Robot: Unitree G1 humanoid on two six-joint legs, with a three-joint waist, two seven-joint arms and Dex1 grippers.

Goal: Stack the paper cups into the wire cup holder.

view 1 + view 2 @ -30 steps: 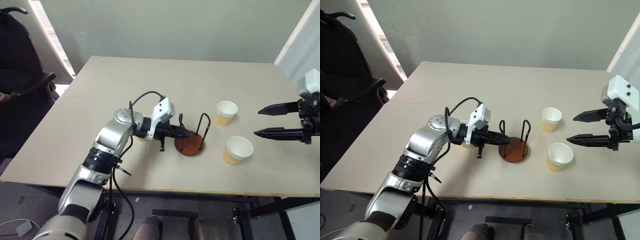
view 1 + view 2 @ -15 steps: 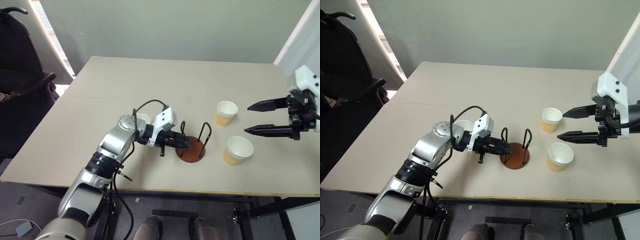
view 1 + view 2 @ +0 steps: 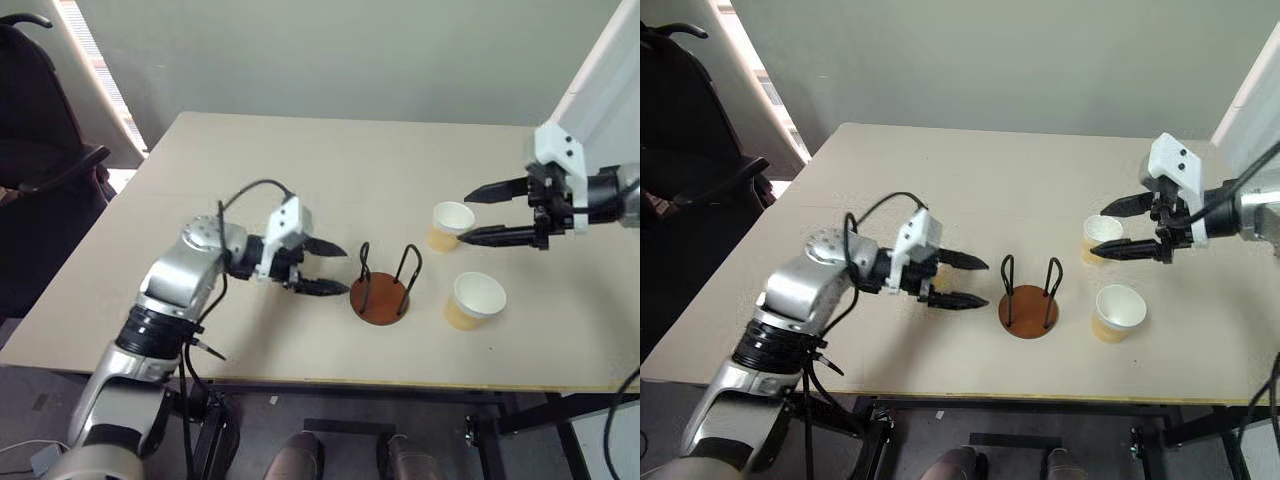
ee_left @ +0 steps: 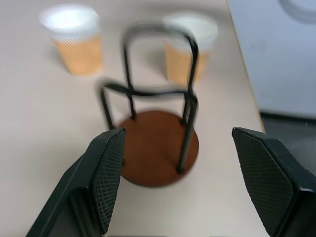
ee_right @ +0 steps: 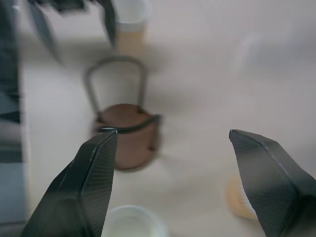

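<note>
The wire cup holder stands empty near the table's front edge, its reddish-brown disc carrying two black wire loops. My left gripper is open just to its left, pointing at it without touching. Right of the holder stand two paper cups, the far one and the near one. My right gripper is open with its fingertips still above and short of the far cup's rim. A third paper cup shows in the right wrist view, beyond the holder and beside the left gripper's fingers.
The beige table has open surface behind the holder. A black office chair stands off its left side. A white panel rises at the right edge.
My left gripper has opened and drawn back to the left, off the holder's base. My right gripper has swung in to the left, toward the far cup, staying open.
</note>
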